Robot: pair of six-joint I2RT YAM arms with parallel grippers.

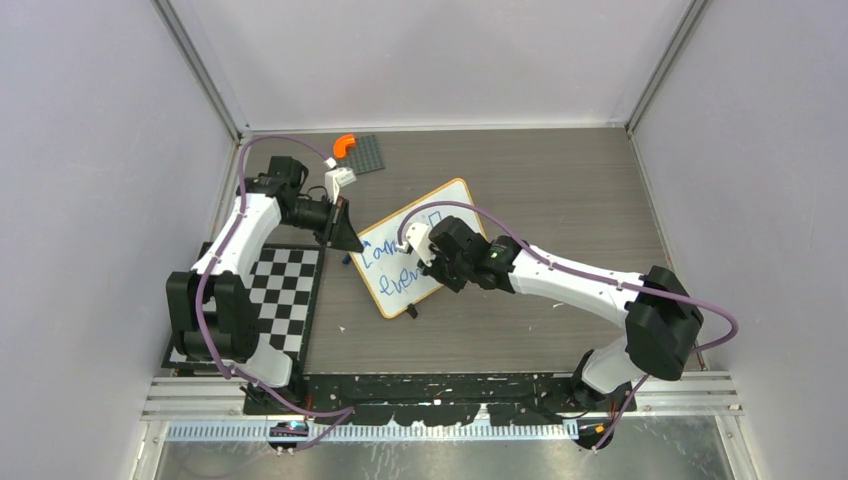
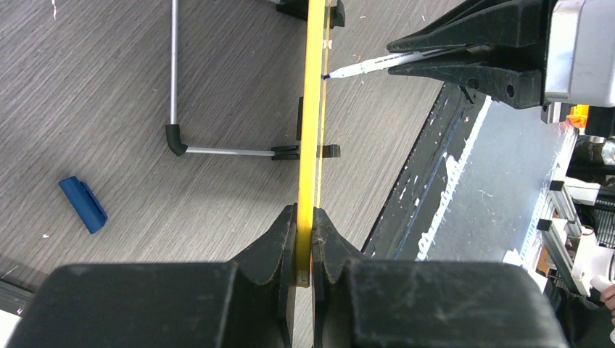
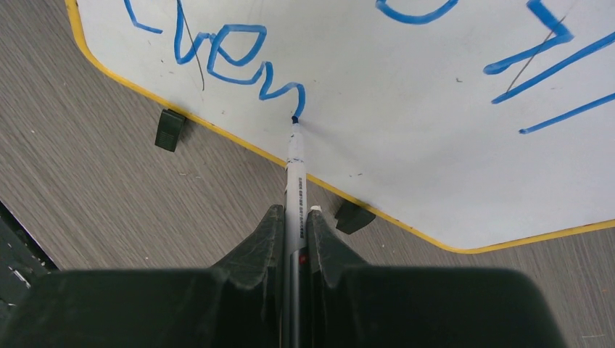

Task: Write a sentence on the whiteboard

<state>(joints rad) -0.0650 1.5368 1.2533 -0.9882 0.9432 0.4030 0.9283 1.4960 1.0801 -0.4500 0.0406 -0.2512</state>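
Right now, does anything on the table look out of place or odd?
Only a small blue cap, likely off the marker, lying loose on the table beside the whiteboard. The whiteboard sits slanted, but the left gripper clamps its edge, so that looks intended.

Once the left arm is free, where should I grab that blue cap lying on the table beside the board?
I'd grip the blue cap across its narrow width, near mid-length, coming straight down from above. It lies flat on the table, a short bar with long parallel sides, and nothing crowds it; the wire leg sits apart. Turn the jaws square to its long axis.
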